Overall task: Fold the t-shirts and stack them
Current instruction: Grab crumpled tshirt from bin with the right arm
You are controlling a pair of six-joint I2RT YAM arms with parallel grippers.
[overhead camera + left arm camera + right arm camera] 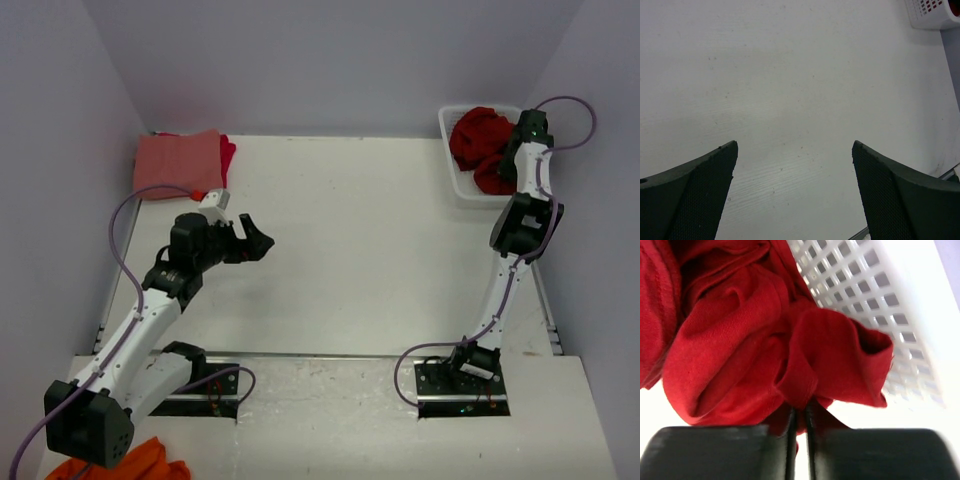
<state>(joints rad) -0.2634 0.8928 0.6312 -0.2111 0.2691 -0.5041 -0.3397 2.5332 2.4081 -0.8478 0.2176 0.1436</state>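
A crumpled dark red t-shirt [478, 140] lies in the white basket [452, 160] at the back right. My right gripper [508, 165] reaches down into that basket. In the right wrist view the right gripper [800, 415] is shut on a pinched fold of the red t-shirt [730, 340], beside the basket's lattice wall [865, 295]. A folded salmon-pink t-shirt [178, 163] rests at the back left, with a brighter red one [228, 152] peeking out at its right edge. My left gripper [258, 240] hovers open over bare table; its fingers [700, 190] stand wide apart with nothing between them.
A corner of the white basket [930, 12] shows at the top right of the left wrist view. An orange cloth [120, 465] lies below the table's near edge at the bottom left. Walls enclose the table on three sides.
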